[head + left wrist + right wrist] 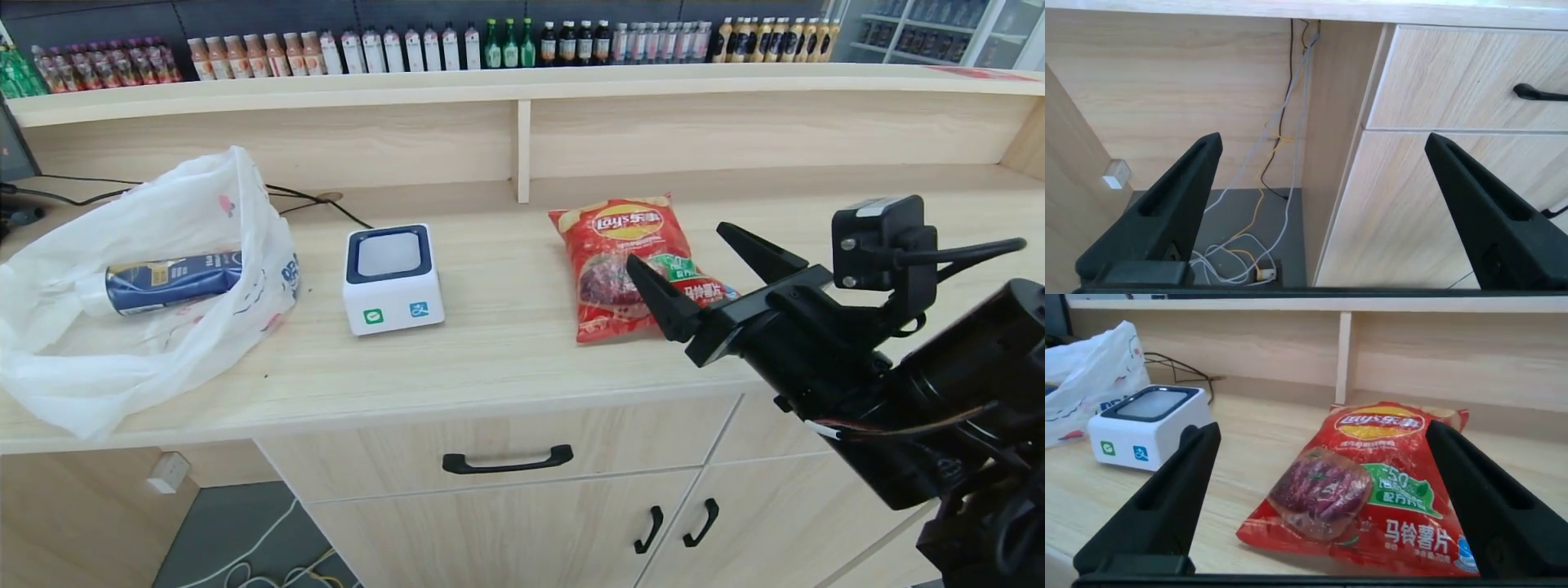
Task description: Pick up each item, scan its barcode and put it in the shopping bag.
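A red bag of crisps (pixel 624 265) lies flat on the pale wooden counter (pixel 506 343), its top end toward the back wall and its printed face up. My right tool (pixel 678 245) is at the bag's near right end, pointing across it toward the back of the counter. Its two black fingers are spread wide apart and have nothing between them. From my right wrist, the bag lies ahead, framed between the two fingers.

To the left of the bag, well apart from it, stands the barcode scanner (pixel 393 278), a small white box with a dark-framed grey window on top. A black cable (pixel 318 200) runs from behind it along the back of the counter.

Farther left, at the counter's end, sits the white plastic shopping bag (pixel 204 188), slumped with its mouth open upward. A blue and white bottle (pixel 171 282) lies on its side inside it.

My left tool (pixel 1324 139) is down below the counter top, facing the wooden cabinet fronts. Its fingers are also spread wide and carry nothing. Beyond them, loose wires (pixel 1282 155) hang in a gap beside the cabinet and trail onto the grey floor.

Under the counter is a drawer with a black handle (pixel 506 463). Behind the counter, a shelf holds a long row of drink bottles (pixel 506 45).
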{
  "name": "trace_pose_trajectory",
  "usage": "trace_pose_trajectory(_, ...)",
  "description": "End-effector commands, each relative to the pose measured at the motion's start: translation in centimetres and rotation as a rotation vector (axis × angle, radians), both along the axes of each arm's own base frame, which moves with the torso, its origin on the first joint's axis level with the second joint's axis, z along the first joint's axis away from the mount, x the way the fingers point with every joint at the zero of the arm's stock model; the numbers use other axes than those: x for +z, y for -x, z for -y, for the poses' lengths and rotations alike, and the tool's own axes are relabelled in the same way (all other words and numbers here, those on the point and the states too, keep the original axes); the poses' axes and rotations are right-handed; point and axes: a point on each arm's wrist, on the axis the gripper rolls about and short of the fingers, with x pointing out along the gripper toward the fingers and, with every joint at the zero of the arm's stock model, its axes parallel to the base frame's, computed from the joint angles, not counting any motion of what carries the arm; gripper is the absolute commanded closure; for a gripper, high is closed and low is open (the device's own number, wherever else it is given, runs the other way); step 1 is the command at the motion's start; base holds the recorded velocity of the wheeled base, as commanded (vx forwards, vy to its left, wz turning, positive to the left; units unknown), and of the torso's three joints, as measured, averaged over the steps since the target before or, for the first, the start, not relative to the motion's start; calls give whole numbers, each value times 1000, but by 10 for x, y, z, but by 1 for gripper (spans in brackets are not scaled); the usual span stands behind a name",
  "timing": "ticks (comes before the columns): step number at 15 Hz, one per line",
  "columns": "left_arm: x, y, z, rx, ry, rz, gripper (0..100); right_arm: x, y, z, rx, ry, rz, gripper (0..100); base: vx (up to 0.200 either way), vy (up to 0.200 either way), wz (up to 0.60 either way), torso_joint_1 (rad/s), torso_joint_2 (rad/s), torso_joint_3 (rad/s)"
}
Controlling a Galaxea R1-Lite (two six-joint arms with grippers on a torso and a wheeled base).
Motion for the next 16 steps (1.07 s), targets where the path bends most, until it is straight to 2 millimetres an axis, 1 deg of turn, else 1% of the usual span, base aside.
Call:
trace_pose_trajectory(1,0,0,0,0,0,0,0,25,-5,-4,6,2,-4,0,0,0,0,0,0,0)
trace_pose_trajectory(2,0,0,0,0,0,0,0,35,-7,-6,11,9,-33,0,0,0,0,0,0,0)
trace_pose_trajectory(4,0,0,0,0,0,0,0,74,-20,-3,-34,8,-59,0,0,0,0,0,0,0)
trace_pose_trajectory(6,0,0,0,0,0,0,0,98,-29,-7,-44,-4,-51,0,0,0,0,0,0,0)
trace_pose_trajectory(8,0,0,0,0,0,0,0,108,-29,-6,-105,0,-88,0,0,0,0,0,0,0)
trace_pose_trajectory(9,0,0,0,0,0,0,0,112,-26,-5,-107,12,-117,0,0,0,0,0,0,0)
trace_pose_trajectory(12,0,0,0,0,0,0,0,111,-29,-6,-100,39,-195,0,0,0,0,0,0,0)
trace_pose_trajectory(14,0,0,0,0,0,0,0,104,-24,-10,-83,95,-330,0,0,0,0,0,0,0)
trace_pose_trajectory(15,0,0,0,0,0,0,0,102,-24,-11,-86,121,-366,0,0,0,0,0,0,0)
trace_pose_trajectory(16,0,0,0,0,0,0,0,103,-31,-15,-93,144,-396,0,0,0,0,0,0,0)
